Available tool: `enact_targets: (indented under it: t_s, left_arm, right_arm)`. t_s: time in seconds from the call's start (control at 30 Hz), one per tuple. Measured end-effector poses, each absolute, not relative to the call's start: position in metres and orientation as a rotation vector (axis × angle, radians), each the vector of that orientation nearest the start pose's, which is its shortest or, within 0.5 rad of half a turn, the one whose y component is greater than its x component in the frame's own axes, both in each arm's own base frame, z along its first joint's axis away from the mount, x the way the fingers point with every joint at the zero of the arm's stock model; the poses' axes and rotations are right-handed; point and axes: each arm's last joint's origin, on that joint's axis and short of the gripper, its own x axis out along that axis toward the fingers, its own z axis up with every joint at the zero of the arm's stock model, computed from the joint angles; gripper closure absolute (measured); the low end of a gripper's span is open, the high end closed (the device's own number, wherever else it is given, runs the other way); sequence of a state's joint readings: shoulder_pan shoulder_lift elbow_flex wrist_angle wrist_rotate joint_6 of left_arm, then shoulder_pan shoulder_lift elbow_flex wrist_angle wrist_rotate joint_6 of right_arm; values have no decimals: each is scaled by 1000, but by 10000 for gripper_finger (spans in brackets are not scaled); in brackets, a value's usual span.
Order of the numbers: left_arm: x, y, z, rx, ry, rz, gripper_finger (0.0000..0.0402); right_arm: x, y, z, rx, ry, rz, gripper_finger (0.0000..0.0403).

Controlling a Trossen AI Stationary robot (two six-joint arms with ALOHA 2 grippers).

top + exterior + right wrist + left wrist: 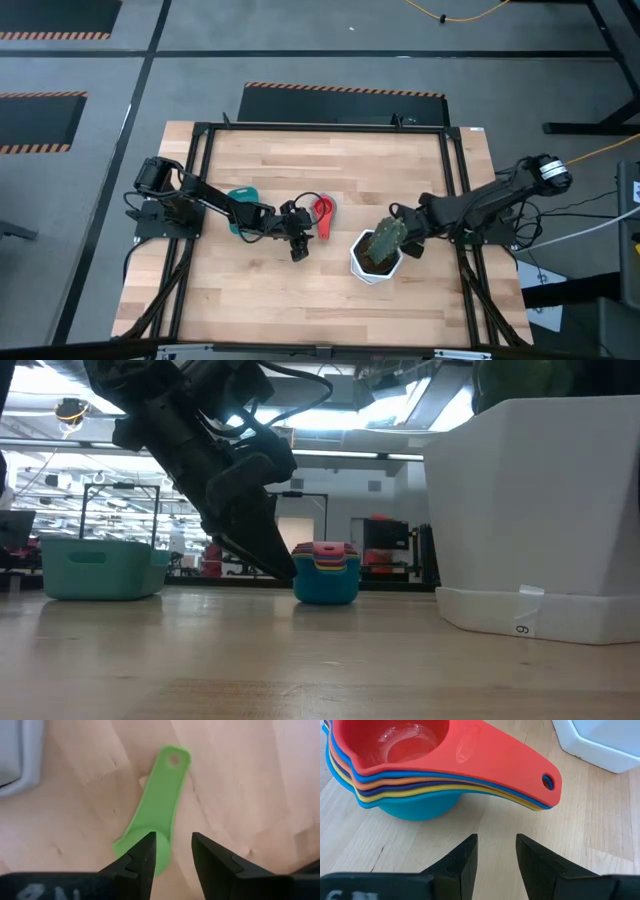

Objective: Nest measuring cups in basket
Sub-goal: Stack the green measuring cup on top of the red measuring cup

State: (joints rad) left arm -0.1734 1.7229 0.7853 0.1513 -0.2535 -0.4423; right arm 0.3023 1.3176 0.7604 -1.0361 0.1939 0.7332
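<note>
A nested stack of measuring cups (322, 213) (326, 575) stands on its blue bottom cup mid-table, the red cup (420, 740) on top, handles lined up. My left gripper (496, 840) (298, 248) is open just near of the stack, fingers slanting down at it with bare wood between them. A green measuring cup (160, 795) lies on the table below my right gripper (173, 837) (408, 238), which is open above it, next to the white pot; its bowl is partly hidden behind one finger. The teal basket (243, 195) (100, 565) sits left of the stack, partly under my left arm.
A white hexagonal pot (372, 268) (540, 510) holding a green plant stands right of the stack, close under my right gripper. A black frame (330, 128) runs around the table. Bare wood lies along the near and far parts of the table.
</note>
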Motion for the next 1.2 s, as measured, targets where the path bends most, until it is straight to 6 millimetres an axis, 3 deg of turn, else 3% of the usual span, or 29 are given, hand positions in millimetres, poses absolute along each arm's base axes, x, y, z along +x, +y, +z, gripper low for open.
enact_targets:
  t_s: [0.37, 0.57, 0.87, 1.2]
  left_arm:
    - [317, -48, 135, -255, 735, 244, 273]
    - [317, -48, 135, -255, 734, 243, 273]
    - [317, -48, 135, -255, 734, 244, 273]
    - [317, -48, 135, -256, 734, 244, 273]
  right_arm:
    - [159, 16, 223, 208, 1344, -389, 273]
    - [153, -7, 235, 222, 1266, -324, 273]
    - [163, -43, 231, 261, 1207, -78, 273]
    - [176, -70, 208, 299, 1211, 218, 273]
